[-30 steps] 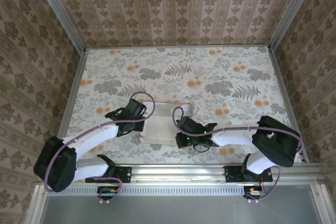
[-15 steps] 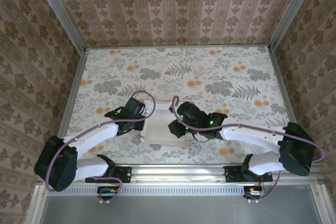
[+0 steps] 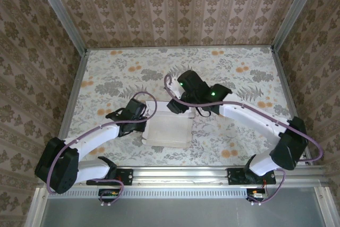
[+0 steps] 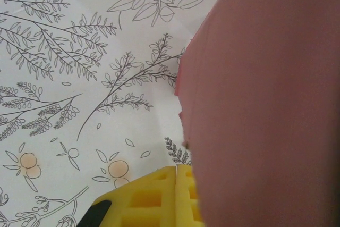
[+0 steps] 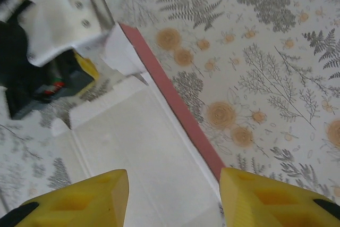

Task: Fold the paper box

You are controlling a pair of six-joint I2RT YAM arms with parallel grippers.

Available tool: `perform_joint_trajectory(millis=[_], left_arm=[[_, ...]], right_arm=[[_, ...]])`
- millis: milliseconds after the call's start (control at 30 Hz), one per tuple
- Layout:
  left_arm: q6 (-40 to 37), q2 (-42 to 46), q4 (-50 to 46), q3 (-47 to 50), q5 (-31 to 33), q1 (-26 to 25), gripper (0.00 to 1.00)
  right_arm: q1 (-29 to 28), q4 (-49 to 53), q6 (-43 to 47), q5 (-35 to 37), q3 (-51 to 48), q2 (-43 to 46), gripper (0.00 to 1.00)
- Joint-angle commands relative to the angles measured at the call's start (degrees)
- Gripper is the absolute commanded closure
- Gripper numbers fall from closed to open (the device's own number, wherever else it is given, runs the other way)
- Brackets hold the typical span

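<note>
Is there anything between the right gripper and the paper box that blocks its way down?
Nothing visible does. The right gripper hangs open over the paper box, and only the box's bare off-white inner side and the pink edge of a flap show between its fingers. The left gripper is at another edge of the box, out of that path.

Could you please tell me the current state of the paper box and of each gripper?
paper box: unfolded, lying on the table pale side up, one long flap showing pink, not yet closed.
left gripper: at the box's left edge, against a pink flap; it is shut.
right gripper: open, empty, above the box.
</note>
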State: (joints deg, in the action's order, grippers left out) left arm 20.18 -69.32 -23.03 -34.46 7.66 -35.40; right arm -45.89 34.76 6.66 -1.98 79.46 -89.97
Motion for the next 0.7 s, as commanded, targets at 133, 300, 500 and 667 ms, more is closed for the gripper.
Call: perform_joint_trajectory(millis=[133, 300, 500, 667], left_arm=[[-1.31, -0.66, 0.2, -0.7, -1.26, 0.85, 0.99], [-1.55, -0.6, 0.28, -0.75, -1.35, 1.12, 0.99], [-1.83, -0.55, 0.3, -1.25, -1.43, 1.3, 0.99], [-2.57, -0.69, 0.28, -2.22, -1.24, 1.6, 0.99]], right_arm=[[0.01, 6.46, 7.55, 3.86, 7.84, -8.17, 0.49], [0.06, 7.13, 7.97, 2.73, 10.36, -12.71, 0.51], [-0.08, 6.72, 8.03, 1.76, 10.54, -14.95, 0.59], [-0.16, 4.45, 6.41, 0.79, 6.91, -14.02, 0.65]])
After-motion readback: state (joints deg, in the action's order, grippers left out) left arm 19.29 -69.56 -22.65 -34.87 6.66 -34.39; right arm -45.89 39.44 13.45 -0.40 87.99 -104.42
